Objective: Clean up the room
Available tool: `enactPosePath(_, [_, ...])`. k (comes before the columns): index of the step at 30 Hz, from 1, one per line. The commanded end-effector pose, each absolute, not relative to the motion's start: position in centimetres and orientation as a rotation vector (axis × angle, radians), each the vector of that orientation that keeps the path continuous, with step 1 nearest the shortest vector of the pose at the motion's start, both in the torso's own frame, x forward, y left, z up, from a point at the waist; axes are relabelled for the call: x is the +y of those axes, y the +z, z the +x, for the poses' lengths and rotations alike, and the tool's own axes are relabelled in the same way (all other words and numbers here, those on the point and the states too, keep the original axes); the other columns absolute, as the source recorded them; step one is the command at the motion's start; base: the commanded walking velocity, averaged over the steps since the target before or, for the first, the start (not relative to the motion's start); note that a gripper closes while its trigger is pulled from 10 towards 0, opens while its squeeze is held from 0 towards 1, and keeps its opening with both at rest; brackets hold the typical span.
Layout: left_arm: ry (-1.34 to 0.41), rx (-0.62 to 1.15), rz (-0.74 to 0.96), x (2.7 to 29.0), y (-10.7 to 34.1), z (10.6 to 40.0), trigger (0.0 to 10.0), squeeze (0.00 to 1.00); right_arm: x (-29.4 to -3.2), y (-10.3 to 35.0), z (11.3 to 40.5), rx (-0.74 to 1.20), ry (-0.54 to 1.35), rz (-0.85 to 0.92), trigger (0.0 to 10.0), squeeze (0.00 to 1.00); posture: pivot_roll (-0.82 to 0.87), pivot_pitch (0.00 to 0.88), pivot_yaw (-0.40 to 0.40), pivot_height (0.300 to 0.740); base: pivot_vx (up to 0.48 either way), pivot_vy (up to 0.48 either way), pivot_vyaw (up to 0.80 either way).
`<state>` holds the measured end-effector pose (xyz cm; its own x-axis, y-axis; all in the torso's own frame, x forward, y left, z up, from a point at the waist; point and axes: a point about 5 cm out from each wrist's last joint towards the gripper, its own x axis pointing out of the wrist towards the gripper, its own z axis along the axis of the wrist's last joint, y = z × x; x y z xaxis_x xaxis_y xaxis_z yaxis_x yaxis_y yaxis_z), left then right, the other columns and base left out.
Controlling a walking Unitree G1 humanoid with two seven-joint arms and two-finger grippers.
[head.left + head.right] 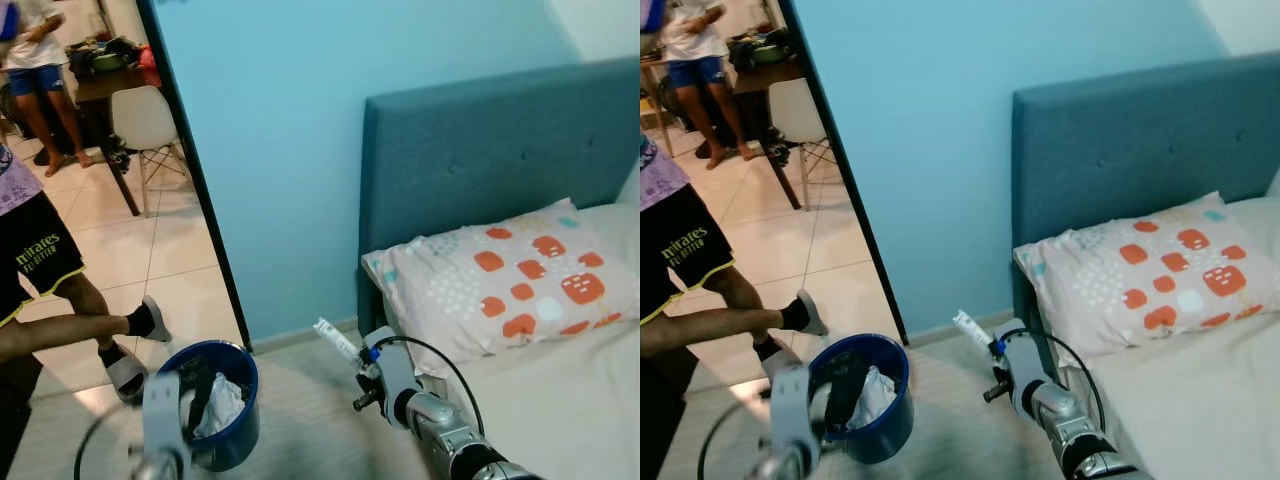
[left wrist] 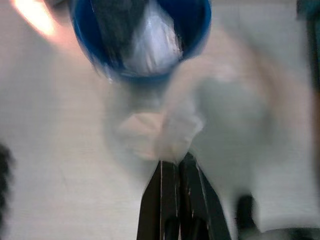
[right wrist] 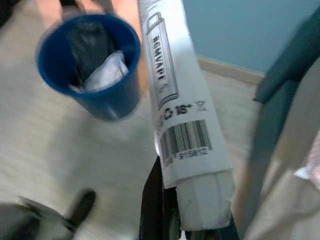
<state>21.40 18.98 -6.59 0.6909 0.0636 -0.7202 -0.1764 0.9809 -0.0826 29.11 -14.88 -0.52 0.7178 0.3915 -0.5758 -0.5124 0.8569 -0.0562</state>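
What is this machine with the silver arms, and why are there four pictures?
It is a walking robot tidying a bedroom. Two pictures come from cameras in its head, looking down. The other two come from cameras on its wrists. Its right gripper is shut on a white box with a barcode, beside the bed and its spotted pillow. Its left gripper pinches a crumpled wrapper near the blue bin on the floor, which already holds rubbish. A person's legs are passing the doorway.

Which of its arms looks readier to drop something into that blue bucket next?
Probably the left. The right gripper pinches a white box with a barcode, farther from the blue bucket. The left gripper is shut on a blurry pale scrap in front of the bucket; the blur hides what it is.
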Motion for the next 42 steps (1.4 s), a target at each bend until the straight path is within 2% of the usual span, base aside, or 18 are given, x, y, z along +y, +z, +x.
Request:
enactPosePath(1, [0.141,0.791,-0.131,19.6,-6.5,21.3,10.0,0.00,-13.6,-0.8,28.9,0.601,0.551,-0.235,10.0,0.00,-0.08,0.043,0.001,0.740,0.000,0.000,0.68])
enactPosePath(13, [0.059,0.752,-0.133,18.5,-5.8,22.7,10.0,0.00,-13.8,-0.7,29.0,0.610,0.588,-0.308,10.0,0.00,-0.08,0.043,0.008,0.740,0.000,0.000,0.68])
enactPosePath(17, [0.024,0.748,-0.100,18.2,-5.5,23.2,10.0,0.00,-13.9,-0.6,29.2,0.612,0.586,-0.405,10.0,0.00,-0.08,0.045,0.011,0.740,0.287,0.000,0.10])
enactPosePath(21, [-0.001,0.738,-0.111,17.7,-5.2,23.8,10.0,0.00,-13.9,-0.3,29.5,0.590,0.587,-0.398,10.0,0.00,-0.08,0.048,0.012,0.740,0.480,0.000,0.00])
enactPosePath(27, [-0.026,0.727,-0.118,17.3,-5.0,24.2,10.0,0.00,-13.7,-0.3,29.4,0.578,0.602,-0.412,10.0,0.00,-0.09,0.058,0.013,0.740,0.480,0.000,0.69])
enactPosePath(42, [-0.155,0.720,-0.099,16.0,-4.6,24.7,10.0,0.00,-13.8,-0.1,29.7,0.573,0.568,-0.415,10.0,0.00,-0.10,0.062,0.018,0.740,0.480,0.000,0.00])
